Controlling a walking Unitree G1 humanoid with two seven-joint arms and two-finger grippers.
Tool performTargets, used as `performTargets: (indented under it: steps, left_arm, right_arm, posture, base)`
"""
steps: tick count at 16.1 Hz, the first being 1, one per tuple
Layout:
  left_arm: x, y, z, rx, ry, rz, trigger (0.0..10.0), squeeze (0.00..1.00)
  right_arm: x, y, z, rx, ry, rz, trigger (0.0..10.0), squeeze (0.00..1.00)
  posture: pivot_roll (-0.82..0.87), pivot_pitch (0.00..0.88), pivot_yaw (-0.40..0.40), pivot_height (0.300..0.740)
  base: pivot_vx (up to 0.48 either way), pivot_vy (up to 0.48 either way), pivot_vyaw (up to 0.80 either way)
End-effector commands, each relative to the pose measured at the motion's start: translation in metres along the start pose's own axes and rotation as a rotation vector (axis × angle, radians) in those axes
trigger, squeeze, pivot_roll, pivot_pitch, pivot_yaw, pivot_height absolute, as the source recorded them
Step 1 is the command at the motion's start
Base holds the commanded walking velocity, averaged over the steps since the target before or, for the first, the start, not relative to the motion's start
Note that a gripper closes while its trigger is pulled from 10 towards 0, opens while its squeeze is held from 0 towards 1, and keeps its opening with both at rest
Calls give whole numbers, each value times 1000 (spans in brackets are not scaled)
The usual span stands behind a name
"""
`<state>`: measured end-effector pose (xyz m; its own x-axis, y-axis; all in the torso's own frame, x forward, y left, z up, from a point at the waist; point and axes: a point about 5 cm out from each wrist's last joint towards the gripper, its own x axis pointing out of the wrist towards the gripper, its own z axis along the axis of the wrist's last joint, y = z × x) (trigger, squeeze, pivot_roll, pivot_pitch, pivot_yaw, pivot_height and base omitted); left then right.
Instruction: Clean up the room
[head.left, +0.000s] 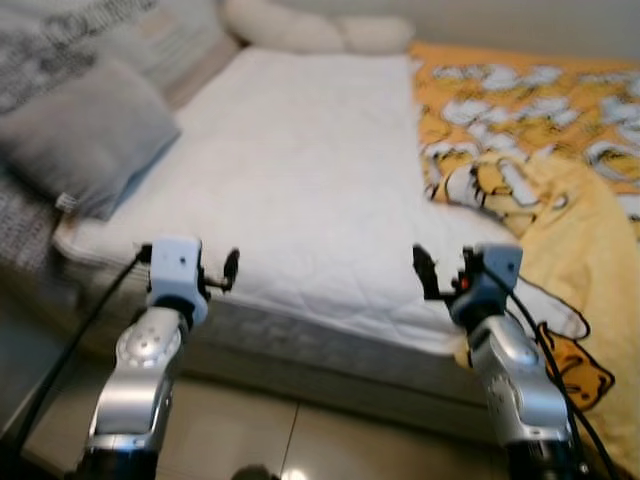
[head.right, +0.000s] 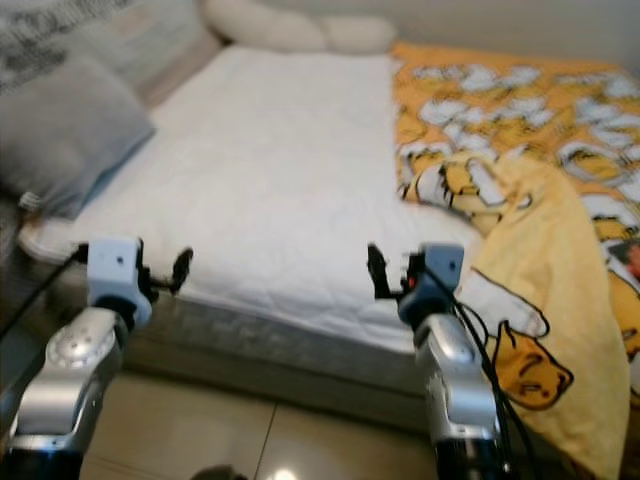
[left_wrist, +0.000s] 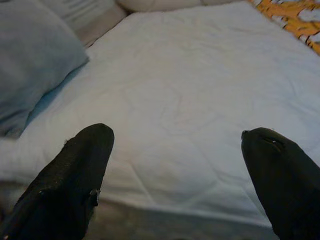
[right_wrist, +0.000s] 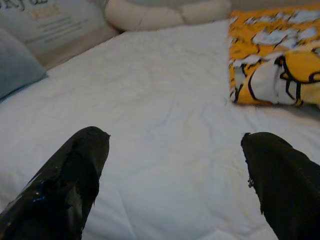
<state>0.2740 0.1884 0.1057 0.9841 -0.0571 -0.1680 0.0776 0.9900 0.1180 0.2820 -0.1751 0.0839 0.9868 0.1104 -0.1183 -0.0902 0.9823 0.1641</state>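
Bedding fills most of what we see: a white mattress runs from the near edge up toward twelve o'clock, and a yellow cartoon-print blanket is bunched over its side from one to four o'clock, one corner spilling off the bed edge toward the floor at about five. At ten o'clock a grey pillow leans on the bed's side, and a cream pillow lies across the head at twelve. We hold both arms raised just short of the mattress's near edge. Our left gripper sits at eight o'clock, its fingers spread wide with nothing between them but the white sheet beyond. Our right gripper sits at four o'clock, fingers equally wide apart and empty, facing the mattress and the blanket's edge. Pale tiled floor shows at six o'clock.
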Motion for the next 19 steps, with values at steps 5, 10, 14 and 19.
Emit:
performTargets:
  steps: [5,10,14,19]
  left_arm:
    - [3,0,2,7,0,-2,10000,1000]
    - [3,-1,1,8,1,-5,10000,1000]
    - [3,0,1,11,3,-4,10000,1000]
    - [2,-1,0,17,6,-9,10000,1000]
  right_arm:
    - [3,-3,5,-4,-18,-17,10000,1000]
    - [3,-5,3,-1,-13,-36,10000,1000]
    - [3,-5,1,-8,-5,-45,10000,1000]
    - [1,-3,-5,-10,8,-37,10000,1000]
  posture:
    - [-16,0,34,740]
    - [-15,0,32,740]
    - [-21,0,37,740]
    - [-14,0,34,740]
  base:
    - [0,-397,734]
    - [0,-400,414]
    - [0,-398,0]
    - [0,-400,0]
